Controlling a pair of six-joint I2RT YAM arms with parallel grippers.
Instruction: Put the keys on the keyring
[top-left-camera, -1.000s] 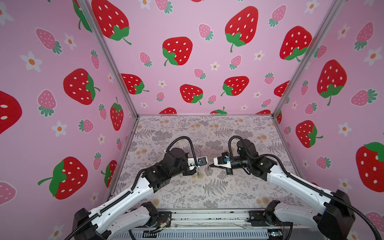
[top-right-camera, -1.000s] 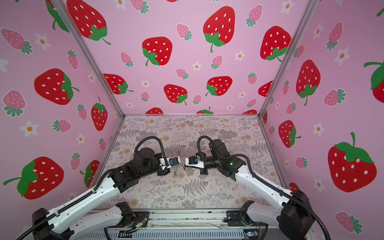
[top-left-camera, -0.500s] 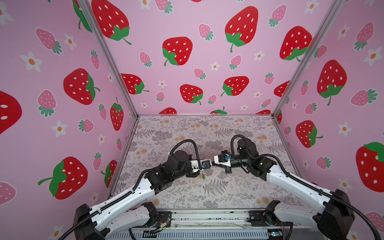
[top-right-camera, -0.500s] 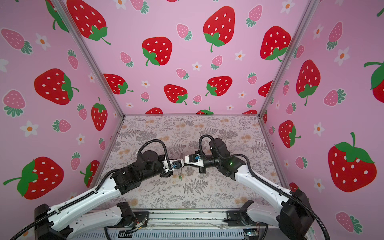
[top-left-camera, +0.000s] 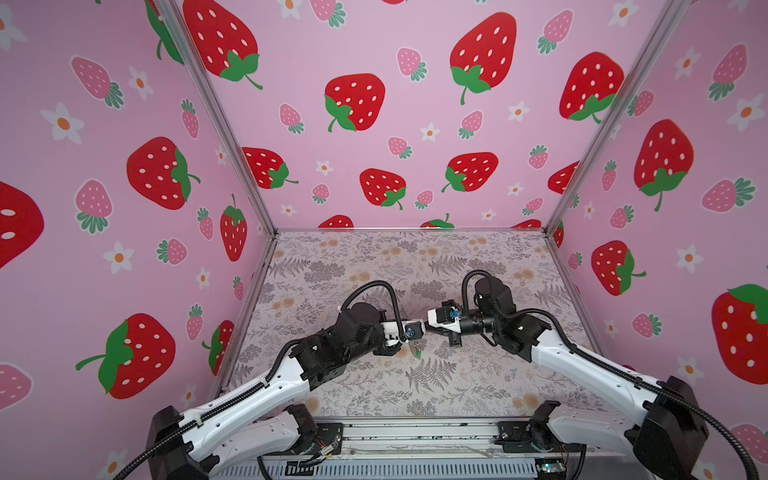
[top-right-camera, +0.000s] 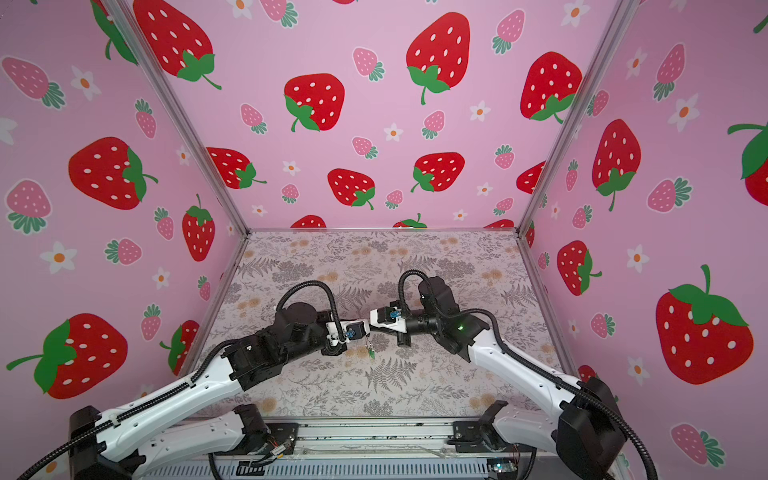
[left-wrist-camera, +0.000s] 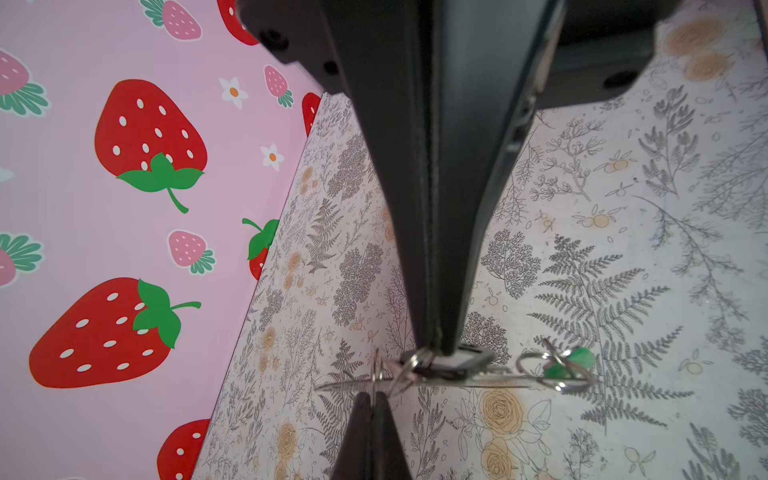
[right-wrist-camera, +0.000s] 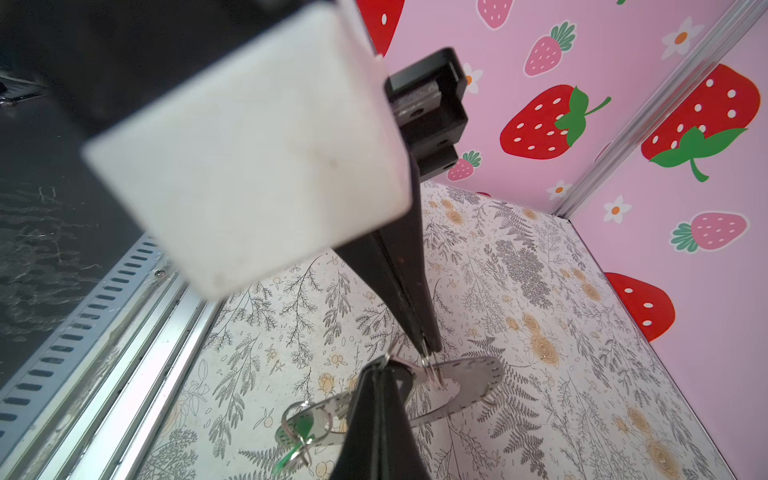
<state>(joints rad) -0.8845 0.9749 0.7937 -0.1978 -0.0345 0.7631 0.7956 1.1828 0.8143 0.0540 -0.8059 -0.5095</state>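
Two pincers meet tip to tip over the middle of the tabletop, both clenched. The right pincer has its black fingers pressed flat together, pinching one end of a tiny oblong black-rimmed tag (left-wrist-camera: 467, 358) with a pale plastic centre, right beside a small loop of wire. The left pincer is likewise squeezed to a point and nips a thin silver wire loop (right-wrist-camera: 433, 373) that passes through the wide centre hole of the flat grey metal keyring (right-wrist-camera: 473, 384), a washer-like disc with a row of small holes along its edge. In the left wrist view the keyring (left-wrist-camera: 490, 380) is seen edge-on as a thin line running between the two tips, with the right pincer (left-wrist-camera: 372, 397) touching it from the opposite side.

At the keyring's far end, away from both tips, a tiny oblong bright green tag (left-wrist-camera: 575, 360) of plastic (top-right-camera: 371, 353) hangs on another wire loop; in both top views it dangles just below the meeting fingers (top-left-camera: 418, 353). The keyring casts a shadow on the grey fern-and-flower printed tabletop (top-left-camera: 374, 266) beneath it. Pink strawberry-patterned walls (top-left-camera: 374, 62) enclose the tabletop on three sides.
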